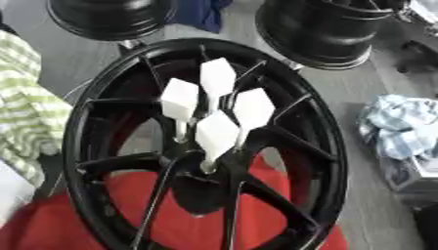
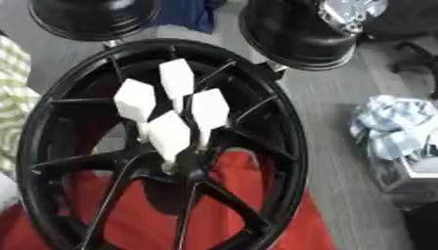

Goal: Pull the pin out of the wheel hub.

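A black spoked wheel (image 1: 329,146) stands tilted over a red cloth (image 1: 60,224) and fills the middle of both views. Several white pins with faceted block-shaped heads stick up out of its hub (image 1: 198,183). The nearest pin (image 1: 217,133) stands lowest, with its thin stem going down into the hub. Another pin (image 1: 180,97) is to its left, one (image 1: 254,108) to its right and one (image 1: 218,75) behind. None of them is touched by anything. Part of my right hand shows at the top right.
Two more black wheels (image 1: 111,17) (image 2: 299,34) lie behind on the grey floor. A green-and-white striped cloth (image 1: 26,107) lies at the left, a blue checked cloth (image 2: 389,127) at the right. The silvery shape (image 2: 342,12) of my right hand shows at the top right.
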`<state>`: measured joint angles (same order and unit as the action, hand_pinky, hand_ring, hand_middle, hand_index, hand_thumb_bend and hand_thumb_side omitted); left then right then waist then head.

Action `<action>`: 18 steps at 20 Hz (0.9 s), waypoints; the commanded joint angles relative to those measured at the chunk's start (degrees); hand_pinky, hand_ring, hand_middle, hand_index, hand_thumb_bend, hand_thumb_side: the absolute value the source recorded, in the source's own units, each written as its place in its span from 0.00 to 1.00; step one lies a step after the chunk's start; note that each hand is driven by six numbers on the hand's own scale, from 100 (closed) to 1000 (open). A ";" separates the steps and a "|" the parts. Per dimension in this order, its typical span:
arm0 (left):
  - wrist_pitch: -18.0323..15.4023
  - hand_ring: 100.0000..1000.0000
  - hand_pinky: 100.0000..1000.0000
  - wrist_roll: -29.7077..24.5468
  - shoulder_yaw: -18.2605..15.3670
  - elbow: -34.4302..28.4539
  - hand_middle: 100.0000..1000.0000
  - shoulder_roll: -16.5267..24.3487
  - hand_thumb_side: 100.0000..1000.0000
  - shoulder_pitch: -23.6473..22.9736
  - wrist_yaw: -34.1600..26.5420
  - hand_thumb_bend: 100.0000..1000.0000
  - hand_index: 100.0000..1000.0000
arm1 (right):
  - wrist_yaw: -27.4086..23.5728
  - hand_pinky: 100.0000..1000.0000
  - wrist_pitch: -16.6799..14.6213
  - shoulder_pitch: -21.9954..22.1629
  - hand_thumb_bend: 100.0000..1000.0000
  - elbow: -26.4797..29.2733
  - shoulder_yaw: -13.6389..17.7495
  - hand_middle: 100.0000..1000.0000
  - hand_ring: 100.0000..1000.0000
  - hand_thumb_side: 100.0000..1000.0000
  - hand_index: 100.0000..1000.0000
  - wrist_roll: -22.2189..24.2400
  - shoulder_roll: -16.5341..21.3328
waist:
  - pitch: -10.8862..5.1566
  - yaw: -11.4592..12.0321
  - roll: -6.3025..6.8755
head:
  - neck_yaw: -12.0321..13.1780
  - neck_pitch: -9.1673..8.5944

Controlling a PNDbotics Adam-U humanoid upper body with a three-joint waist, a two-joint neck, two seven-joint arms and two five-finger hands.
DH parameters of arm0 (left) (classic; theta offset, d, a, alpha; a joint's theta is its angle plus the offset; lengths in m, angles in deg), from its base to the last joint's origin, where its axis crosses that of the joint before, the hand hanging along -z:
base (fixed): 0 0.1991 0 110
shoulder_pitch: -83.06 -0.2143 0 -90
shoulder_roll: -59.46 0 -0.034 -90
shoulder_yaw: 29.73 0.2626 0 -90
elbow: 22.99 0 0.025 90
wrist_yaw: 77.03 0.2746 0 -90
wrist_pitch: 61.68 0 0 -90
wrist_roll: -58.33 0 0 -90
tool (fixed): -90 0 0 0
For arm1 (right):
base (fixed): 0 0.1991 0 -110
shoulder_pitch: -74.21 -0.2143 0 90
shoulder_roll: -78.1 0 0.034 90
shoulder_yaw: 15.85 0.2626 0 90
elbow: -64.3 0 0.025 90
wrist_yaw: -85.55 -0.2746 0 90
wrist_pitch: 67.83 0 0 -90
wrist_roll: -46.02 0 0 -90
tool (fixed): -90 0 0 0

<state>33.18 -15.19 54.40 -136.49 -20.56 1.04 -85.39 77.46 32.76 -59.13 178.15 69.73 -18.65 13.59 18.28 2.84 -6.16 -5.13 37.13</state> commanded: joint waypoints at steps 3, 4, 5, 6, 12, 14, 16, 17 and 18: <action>0.45 0.73 0.60 -0.15 -0.44 -1.09 0.67 1.04 0.76 0.77 -0.74 0.00 0.73 | 3.74 0.85 -0.13 -0.17 0.00 0.75 -1.75 0.69 0.67 0.13 0.81 2.48 0.47 | -2.66 -0.20 0.35 | -1.15 5.36; 0.49 0.73 0.60 -0.17 -0.51 -1.09 0.67 1.07 0.76 0.67 -0.77 0.00 0.73 | 4.46 0.85 -0.19 -0.14 0.00 0.75 -2.29 0.69 0.67 0.13 0.81 3.12 0.20 | -2.80 -0.25 0.37 | -1.59 5.43; 0.57 0.73 0.60 -0.13 -0.58 -1.09 0.67 1.05 0.77 0.69 -0.82 0.00 0.73 | 5.19 0.85 -0.28 -0.20 0.00 0.75 -2.89 0.69 0.67 0.12 0.81 3.95 -0.21 | -2.87 -0.27 0.42 | -1.93 5.32; 0.67 0.73 0.60 -0.09 -0.60 -1.09 0.67 1.03 0.76 0.77 -0.91 0.00 0.73 | 5.94 0.85 -0.36 -0.31 0.00 0.75 -3.46 0.69 0.67 0.12 0.81 4.89 -0.70 | -2.95 -0.32 0.50 | -2.12 5.23; 0.75 0.73 0.59 -0.34 -0.41 -1.09 0.67 0.97 0.76 1.18 -1.17 0.00 0.73 | 9.72 0.86 -1.36 -2.25 0.00 0.69 -6.19 0.71 0.69 0.11 0.81 9.86 -4.13 | -3.07 0.27 0.76 | -1.68 4.72; 0.79 0.73 0.59 -0.36 -0.40 -1.09 0.67 0.87 0.76 1.19 -1.19 0.00 0.73 | 10.84 0.86 -1.73 -3.10 0.00 0.26 -6.85 0.71 0.70 0.11 0.81 10.90 -5.25 | -3.05 0.65 0.79 | -1.68 4.51; 0.81 0.73 0.59 -0.35 -0.44 -1.09 0.67 0.82 0.77 1.06 -1.10 0.00 0.73 | 12.34 0.86 -2.22 -3.76 0.00 -0.43 -7.39 0.71 0.70 0.11 0.81 11.61 -6.13 | -2.98 0.91 0.81 | -1.72 4.21; 0.80 0.73 0.59 -0.30 -0.49 -1.09 0.67 0.80 0.77 0.97 -1.04 0.00 0.73 | 13.04 0.86 -2.51 -4.00 0.00 -0.86 -7.61 0.71 0.70 0.05 0.81 11.88 -6.57 | -2.91 0.99 0.82 | -1.68 3.96; 0.78 0.73 0.59 -0.21 -0.59 -1.09 0.67 0.80 0.77 0.86 -0.96 0.00 0.73 | 13.84 0.86 -2.78 -4.30 0.00 -1.47 -7.88 0.71 0.70 0.11 0.81 12.18 -7.27 | -2.78 1.07 0.81 | -1.66 3.57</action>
<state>33.92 -15.48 54.41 -136.50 -20.63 1.61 -86.29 90.20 30.31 -62.40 176.93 61.65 -6.94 6.04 16.58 3.89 -5.74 -6.87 41.56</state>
